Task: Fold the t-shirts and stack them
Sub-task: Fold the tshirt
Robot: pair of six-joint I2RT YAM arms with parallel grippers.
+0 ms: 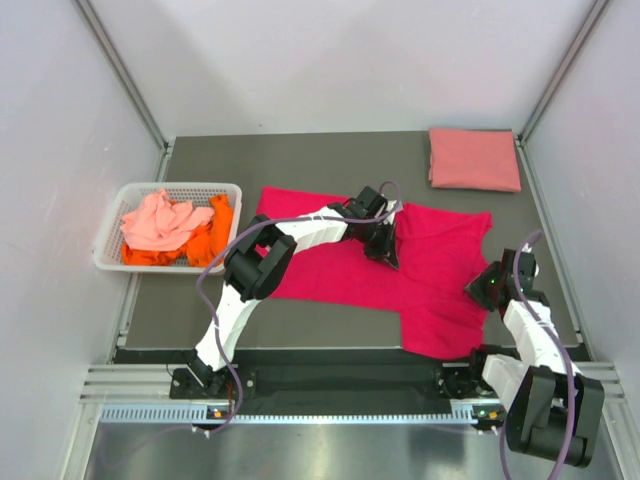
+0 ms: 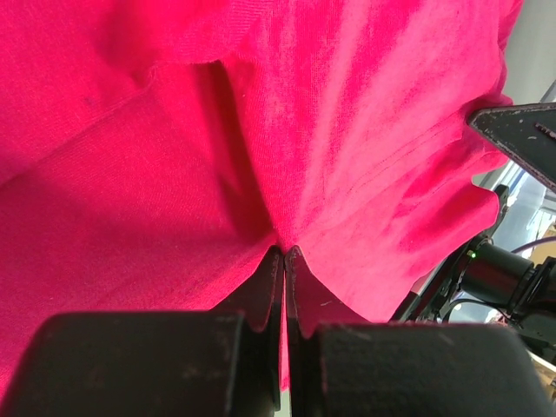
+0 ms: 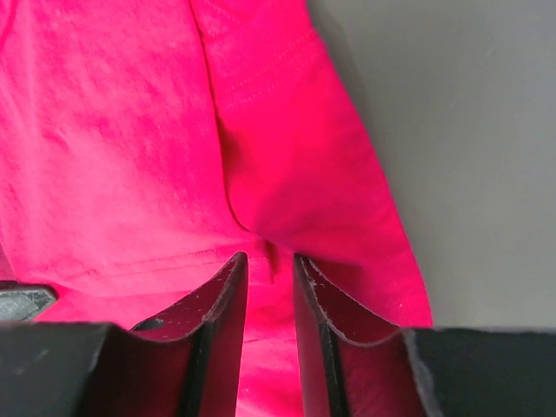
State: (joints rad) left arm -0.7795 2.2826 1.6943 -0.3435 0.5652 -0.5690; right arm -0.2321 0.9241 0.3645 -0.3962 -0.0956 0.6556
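We count the salmon shirt [image 1: 475, 158] folded at the far right corner; the coral shirt [image 1: 160, 222] and orange shirt [image 1: 215, 238] lie unfolded in the basket [image 1: 112, 255]. The magenta shirt [image 1: 430, 275] is spread mid-table, with the left gripper [image 2: 285, 254] pinched shut on it and the right gripper [image 3: 270, 265] at its edge, jaws parted and seemingly gripping nothing.

We see a magenta-red shirt [image 1: 430, 270] spread wrinkled in the middle, a salmon pink shirt [image 1: 474, 159] folded square at far right, and a pale coral shirt [image 1: 160, 222] and an orange shirt [image 1: 218, 234] crumpled together at left.
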